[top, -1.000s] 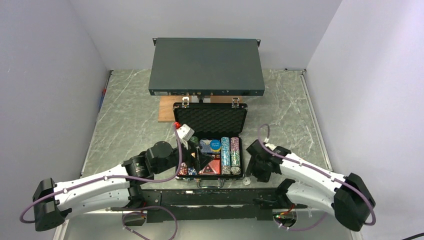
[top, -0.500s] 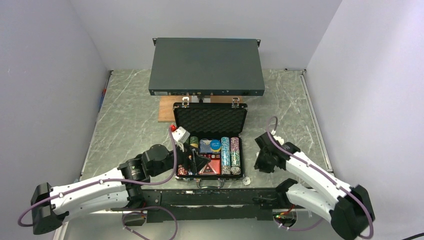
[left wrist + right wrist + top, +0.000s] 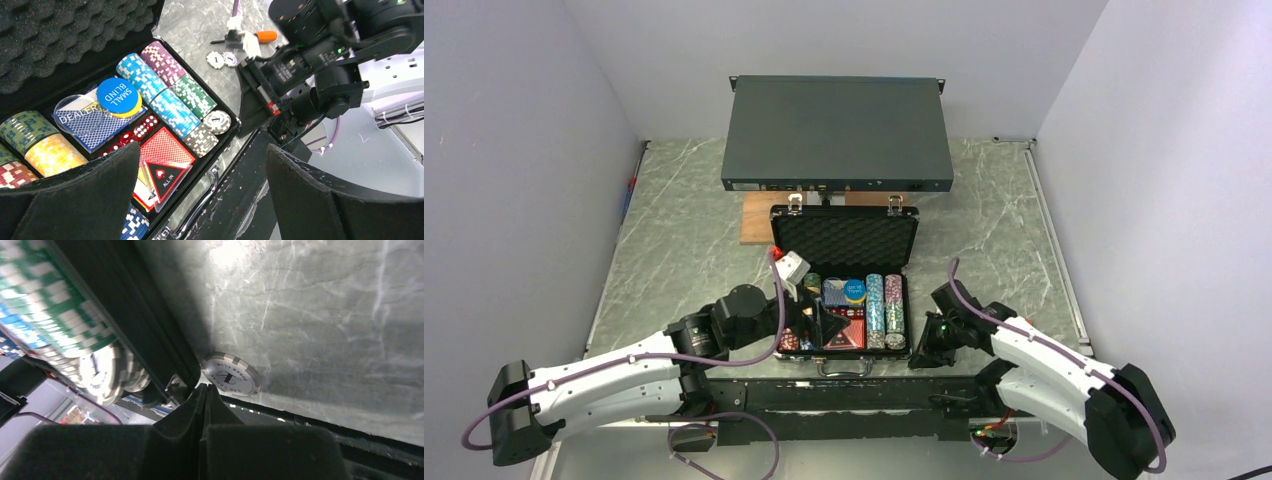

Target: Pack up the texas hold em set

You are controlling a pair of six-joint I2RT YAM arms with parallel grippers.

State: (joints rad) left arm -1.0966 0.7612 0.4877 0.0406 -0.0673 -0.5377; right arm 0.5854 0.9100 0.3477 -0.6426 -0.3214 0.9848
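The texas hold em set's black case (image 3: 844, 243) lies open mid-table, its foam lid laid back. Rows of poker chips (image 3: 165, 97), a blue disc (image 3: 118, 96), red dice (image 3: 137, 131) and a red card deck (image 3: 165, 147) sit inside. My left gripper (image 3: 200, 195) hovers open and empty over the case's front left part (image 3: 809, 322). My right gripper (image 3: 204, 388) is shut, low on the table at the case's front right corner (image 3: 921, 358). Its tips sit at the edge of a grey-and-white loose chip (image 3: 231, 376) that lies flat, not between them.
A large dark grey flat box (image 3: 837, 133) rests on a wooden board (image 3: 756, 220) behind the case. Two more loose chips (image 3: 222, 59) and an orange-handled screwdriver (image 3: 265, 36) lie right of the case. The black base rail (image 3: 844, 395) runs along the near edge.
My right gripper moved a little to the left, to the case's front right corner, and shut. My left gripper opened wider and stayed over the case.
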